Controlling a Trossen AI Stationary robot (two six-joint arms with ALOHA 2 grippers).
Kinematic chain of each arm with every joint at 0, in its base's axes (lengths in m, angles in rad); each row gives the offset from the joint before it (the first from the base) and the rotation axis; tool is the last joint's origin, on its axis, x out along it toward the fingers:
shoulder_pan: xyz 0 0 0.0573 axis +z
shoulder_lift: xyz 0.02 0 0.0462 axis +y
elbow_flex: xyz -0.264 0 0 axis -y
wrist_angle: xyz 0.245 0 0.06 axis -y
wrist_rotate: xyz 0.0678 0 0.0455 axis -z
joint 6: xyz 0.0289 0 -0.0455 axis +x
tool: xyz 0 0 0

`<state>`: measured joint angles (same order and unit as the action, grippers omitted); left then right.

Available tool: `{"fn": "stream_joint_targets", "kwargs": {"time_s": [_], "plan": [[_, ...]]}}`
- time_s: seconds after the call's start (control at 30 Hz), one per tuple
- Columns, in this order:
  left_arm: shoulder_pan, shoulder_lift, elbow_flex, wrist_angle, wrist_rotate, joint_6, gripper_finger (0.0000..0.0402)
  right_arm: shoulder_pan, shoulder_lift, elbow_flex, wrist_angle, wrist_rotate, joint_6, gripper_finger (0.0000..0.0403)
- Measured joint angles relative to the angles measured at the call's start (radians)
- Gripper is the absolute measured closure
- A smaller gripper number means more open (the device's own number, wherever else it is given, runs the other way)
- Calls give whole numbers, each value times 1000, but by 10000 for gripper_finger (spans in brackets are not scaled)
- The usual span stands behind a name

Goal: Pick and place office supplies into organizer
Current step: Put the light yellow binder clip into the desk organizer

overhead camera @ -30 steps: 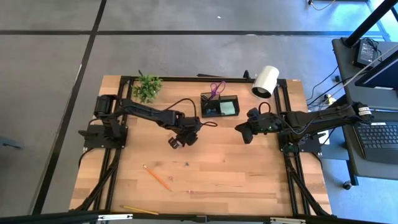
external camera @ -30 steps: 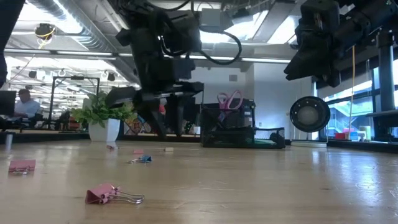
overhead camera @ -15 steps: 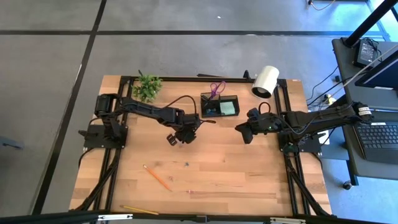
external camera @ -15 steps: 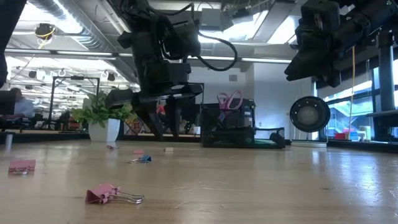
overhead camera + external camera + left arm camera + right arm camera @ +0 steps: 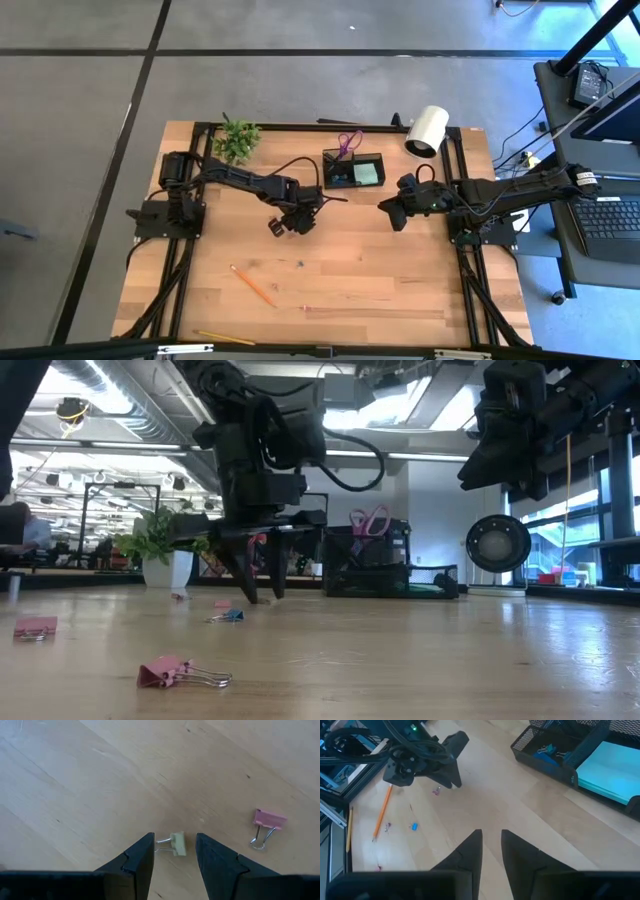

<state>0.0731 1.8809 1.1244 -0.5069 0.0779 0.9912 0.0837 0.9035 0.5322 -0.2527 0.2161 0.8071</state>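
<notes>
My left gripper [image 5: 175, 836] hangs open just above the table's middle, pointing steeply down. A small cream binder clip [image 5: 177, 844] lies flat on the wood in the gap between its fingertips, untouched. A pink binder clip [image 5: 268, 820] lies close by. The black organizer [image 5: 352, 170] stands at the far middle, holding purple scissors [image 5: 348, 143] and a green sticky-note pad [image 5: 366, 173]. My right gripper [image 5: 490, 834] waits in the air right of the organizer, narrowly open with nothing between its fingers. An orange pencil [image 5: 253, 286] and a yellow pencil [image 5: 225, 338] lie near the front left.
A white cylinder [image 5: 427, 131] lies at the far right and a small plant [image 5: 236, 140] stands at the far left. A blue clip [image 5: 228, 616] and two pink clips [image 5: 180, 672] [image 5: 35, 626] lie on the near part of the table. Bare wood spreads front and right.
My left gripper has sunk toward the table and rolled a little about its own pointing line, its fingers staying as wide apart as before. My right arm has kept still.
</notes>
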Motion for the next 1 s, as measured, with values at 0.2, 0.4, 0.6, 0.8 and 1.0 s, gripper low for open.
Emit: {"fn": "stream_joint_targets", "kwargs": {"time_s": [0.2, 0.4, 0.6, 0.8, 1.0], "plan": [[3, 0, 0, 0, 0, 15, 261, 0, 0, 0, -1, 0, -2, 327], [3, 0, -1, 0, -3, -47, 261, 0, 0, 0, -4, 0, -3, 327], [0, 0, -2, 2, -5, 32, 261, 0, 0, 0, -3, 0, -4, 327], [0, 0, -2, 2, -5, 40, 261, 0, 0, 0, -3, 0, -1, 327], [-1, 1, -2, 4, -6, 75, 261, 0, 0, 0, -3, 0, -1, 327]]}}
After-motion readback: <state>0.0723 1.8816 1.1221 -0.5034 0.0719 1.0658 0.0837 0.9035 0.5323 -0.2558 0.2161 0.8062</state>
